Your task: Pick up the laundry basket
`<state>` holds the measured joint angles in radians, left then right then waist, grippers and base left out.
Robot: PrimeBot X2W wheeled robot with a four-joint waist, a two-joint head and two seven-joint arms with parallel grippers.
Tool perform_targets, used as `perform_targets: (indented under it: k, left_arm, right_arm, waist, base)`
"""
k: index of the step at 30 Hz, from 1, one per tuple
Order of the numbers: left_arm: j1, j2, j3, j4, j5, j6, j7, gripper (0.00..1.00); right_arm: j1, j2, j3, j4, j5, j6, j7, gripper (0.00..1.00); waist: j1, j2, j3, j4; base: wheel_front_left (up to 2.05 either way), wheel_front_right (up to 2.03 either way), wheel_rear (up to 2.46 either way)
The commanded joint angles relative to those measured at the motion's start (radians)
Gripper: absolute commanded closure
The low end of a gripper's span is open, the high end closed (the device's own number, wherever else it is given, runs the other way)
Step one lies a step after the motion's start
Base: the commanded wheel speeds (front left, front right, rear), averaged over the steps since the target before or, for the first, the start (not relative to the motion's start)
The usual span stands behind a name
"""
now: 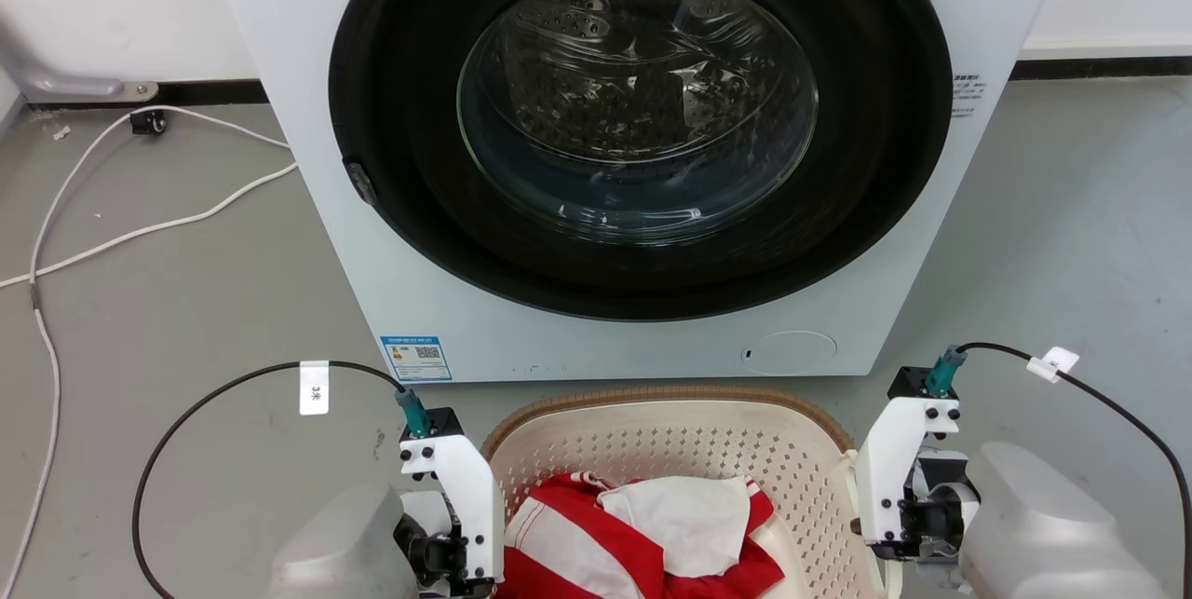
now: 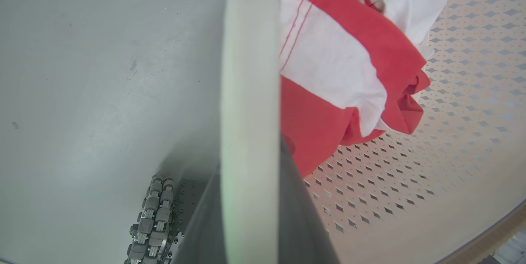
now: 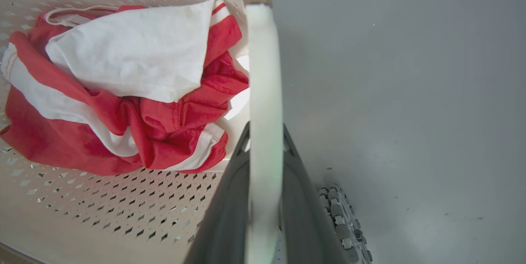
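Gripping both sides, the robot readies to lift the basket (image 1: 670, 392), set on the floor (image 1: 186, 301) before the washer (image 1: 596, 338).
Left gripper (image 2: 250, 161) and right gripper (image 3: 266, 136) each straddle a white handle (image 2: 250, 50), seemingly clamped on it, so the load of clothes (image 1: 652, 524) should rise level.

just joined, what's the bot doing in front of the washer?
It is gripping the laundry basket with both arms, right in front of the washing machine. The left gripper is closed around the basket's left handle, and the right gripper is closed around the right handle. Red-and-white clothes lie inside. These views don't show whether the basket has left the floor yet.
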<state>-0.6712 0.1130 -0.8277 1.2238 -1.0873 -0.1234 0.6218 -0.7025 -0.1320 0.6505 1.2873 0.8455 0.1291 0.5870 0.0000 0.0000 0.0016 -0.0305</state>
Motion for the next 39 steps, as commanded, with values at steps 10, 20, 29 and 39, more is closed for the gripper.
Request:
perform_targets:
  k: [10, 20, 29, 39]
  left_arm:
    - [-0.018, -0.013, -0.012, -0.012, -0.021, -0.012, -0.005, 1.0]
    - [-0.019, -0.012, -0.023, -0.012, -0.031, -0.012, -0.007, 1.0]
    - [-0.019, -0.01, -0.032, -0.011, -0.04, -0.012, -0.004, 1.0]
    - [-0.017, -0.009, -0.043, -0.01, -0.052, -0.012, -0.005, 1.0]
  right_arm:
    - [-0.011, 0.013, -0.008, 0.0, 0.001, 0.003, 0.0, 1.0]
    - [-0.008, 0.018, -0.015, 0.001, -0.004, 0.003, -0.001, 1.0]
    - [-0.001, 0.017, -0.024, 0.001, -0.008, 0.003, 0.008, 1.0]
    - [0.001, 0.019, -0.036, 0.001, -0.016, 0.003, 0.009, 1.0]
  waist:
    - [0.0, 0.0, 0.002, 0.001]
    - [0.0, 0.0, 0.002, 0.001]
    - [0.0, 0.0, 0.002, 0.001]
    - [0.0, 0.0, 0.002, 0.001]
  base:
    - [0.0, 0.0, 0.0]
    - [0.0, 0.0, 0.0]
    - [0.0, 0.0, 0.0]
    - [0.0, 0.0, 0.0]
